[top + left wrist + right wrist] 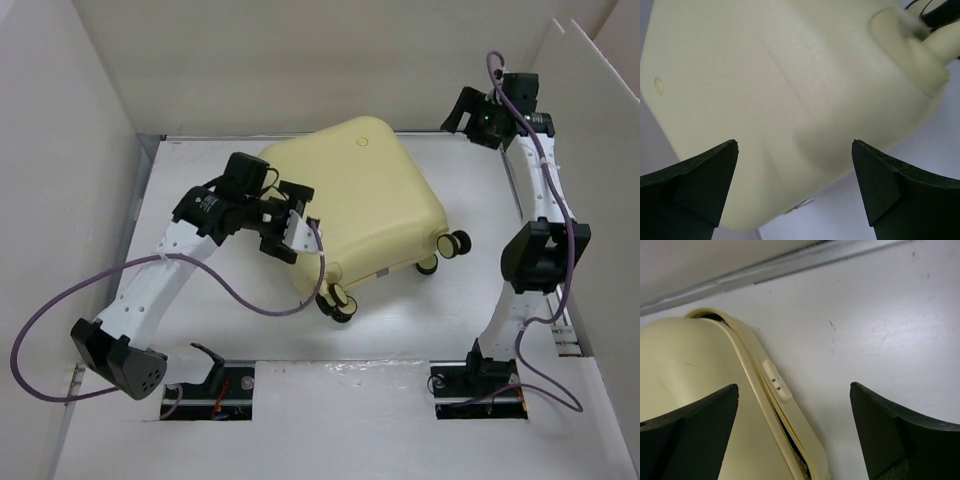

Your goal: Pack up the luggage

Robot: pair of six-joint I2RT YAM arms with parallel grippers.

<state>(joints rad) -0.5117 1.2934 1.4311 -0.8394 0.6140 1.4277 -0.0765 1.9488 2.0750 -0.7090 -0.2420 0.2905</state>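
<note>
"Yellow was what caught my eye: a pale yellow hard-shell suitcase [365,195], rounded and square, by far the biggest thing in there. Where did you see it?"

"It lay flat on the white table [420,325], about the middle and a little toward the far side, turned cornerwise. Its small black-and-cream wheels [340,302] pointed back at the arms' bases."

"Was it closed?"

"The shell was down. From the right wrist view, though, the seam by a small cream tab [776,382] showed a thin dark gap, so I couldn't say it was latched."

"And the left gripper [290,228]?"

"It hung at the suitcase's left edge, just beside the shell. Its dark fingers [700,185] were spread wide with nothing pinched between them. Through the gap I saw the smooth yellow lid and a little of the white table. Whether a fingertip brushed the shell, I couldn't tell."

"What about the right gripper [472,112]?"

"That one was off at the far right corner of the table, near the back wall. It looked down on the suitcase's rim and the bare tabletop beside it. Its jaws were spread wide too, and it carried nothing. It seemed to be apart from the case."

"Anything else?"

"A purple cable [60,300] looped out from the left arm toward the side wall, and another trailed along the right arm."
</note>
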